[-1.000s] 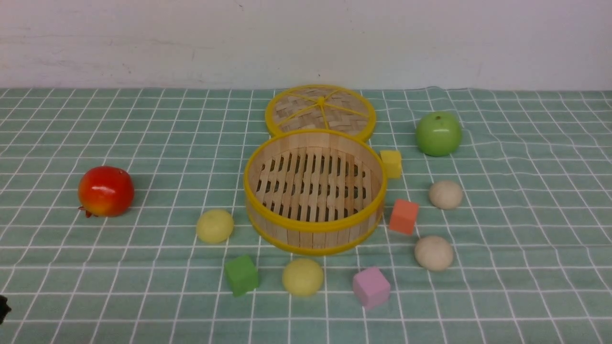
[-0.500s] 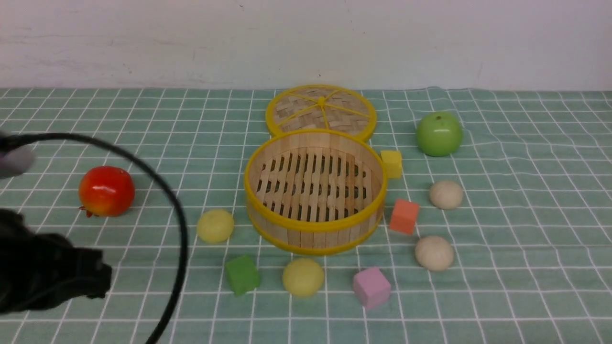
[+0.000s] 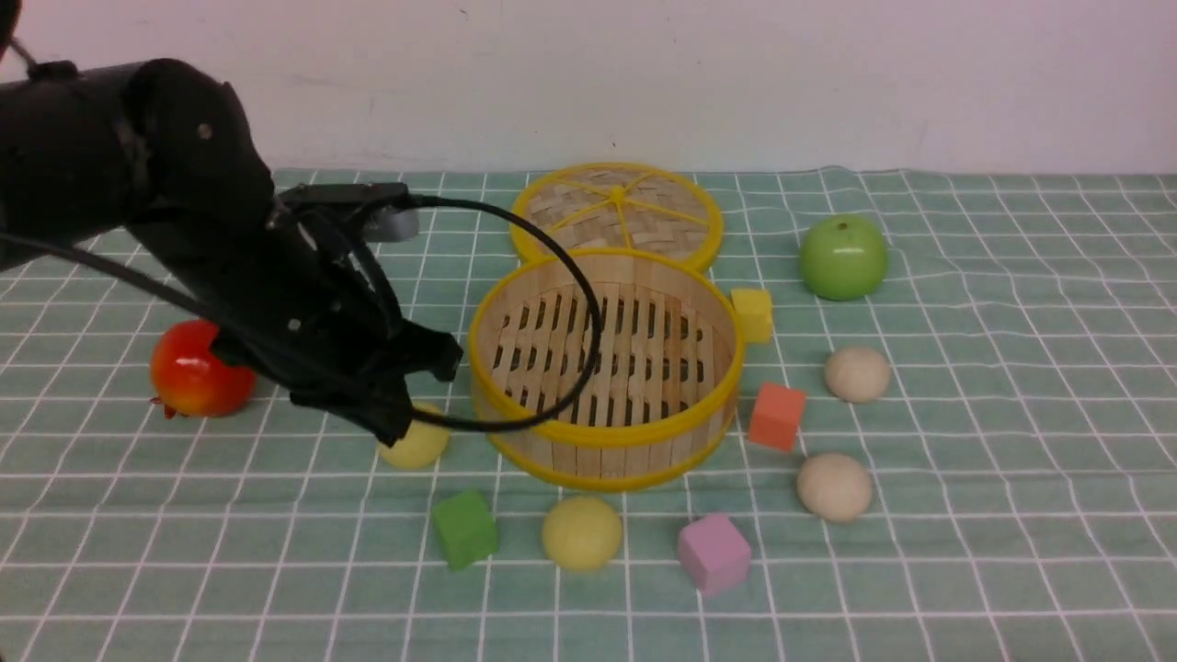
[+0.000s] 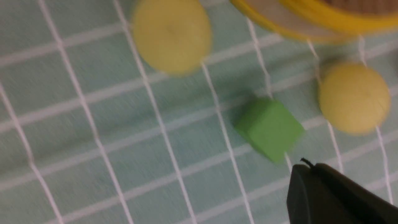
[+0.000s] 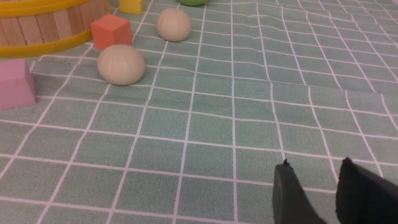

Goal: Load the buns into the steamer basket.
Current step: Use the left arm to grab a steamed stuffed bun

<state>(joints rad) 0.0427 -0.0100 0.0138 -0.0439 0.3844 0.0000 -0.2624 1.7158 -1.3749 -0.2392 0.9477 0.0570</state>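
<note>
Buns, four small round balls, are lying on the green gridded cloth (image 3: 993,570), outside the basket (image 3: 607,441). One pale yellow bun (image 3: 418,446) is sitting left of centre in the front view, partly hidden by the black left arm (image 3: 303,285), which is reaching in from the upper left. The second yellow bun (image 3: 582,533) is resting at lower centre, between a green cube (image 3: 465,529) and a pink cube (image 3: 715,553). Two beige buns are lying right of centre, one (image 3: 857,375) above the other (image 3: 835,487).

In its wrist view, the left gripper (image 4: 311,165) is pointing its closed fingertips near the green cube, with both yellow buns lying apart from them. The right gripper (image 5: 315,161) is holding its fingers apart over the cloth, with the beige buns lying well apart from them.

The round basket is standing upright in the middle, showing its slatted wooden floor inside a yellow rim. A dark cable loop (image 3: 596,322) is crossing in front of it. The woven lid (image 3: 625,207) is lying just behind the basket at upper centre. A yellow cube (image 3: 752,315) and an orange cube (image 3: 778,416) are sitting beside its right side. A green apple (image 3: 843,257) is resting at upper right, and a red fruit (image 3: 198,372) is showing partly behind the arm at left.
</note>
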